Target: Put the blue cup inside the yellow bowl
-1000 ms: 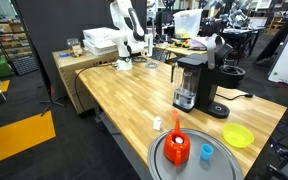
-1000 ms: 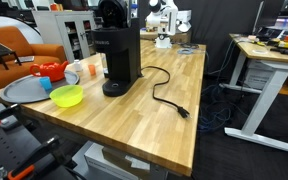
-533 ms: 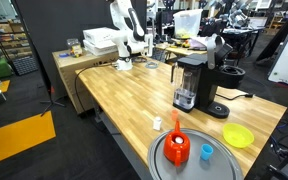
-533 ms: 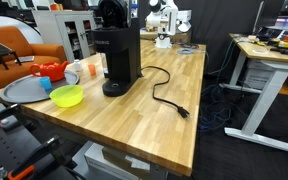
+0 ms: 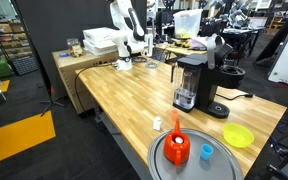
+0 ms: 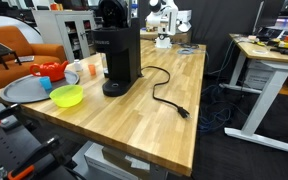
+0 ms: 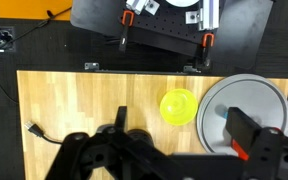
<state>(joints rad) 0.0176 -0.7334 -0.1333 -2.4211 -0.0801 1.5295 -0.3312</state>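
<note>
At the near end of the wooden table (image 5: 114,95) in an exterior view, the blue cup (image 5: 206,152) is standing upright on the large grey tray (image 5: 159,162), just beside the orange-red kettle-like vessel (image 5: 177,148). A small white bottle (image 5: 158,124) is standing off the tray's rim. The yellow bowl (image 5: 238,136) is lying on bare wood just beside the tray, near the cup but not touching it, and it is showing empty in both exterior views.

Behind them the black coffee machine (image 5: 189,82) is sitting mid-table, its power cord (image 6: 164,95) trailing over the wood.

At the far end the white Franka arm (image 5: 124,20) is standing tall, well apart from cup and bowl. In the wrist view the gripper (image 7: 176,118) is looking down from high above the table, its jaws spread wide and holding nothing, with the bowl lying between the two fingers. The cup is partly showing there, on the tray beside the right finger.

Over the last second only the arm is moving: cup and bowl are both sitting where they were. So, by my reading, the task is only just under way, and the rest of the reach, the descent and the grasp on the cup are still ahead.
</note>
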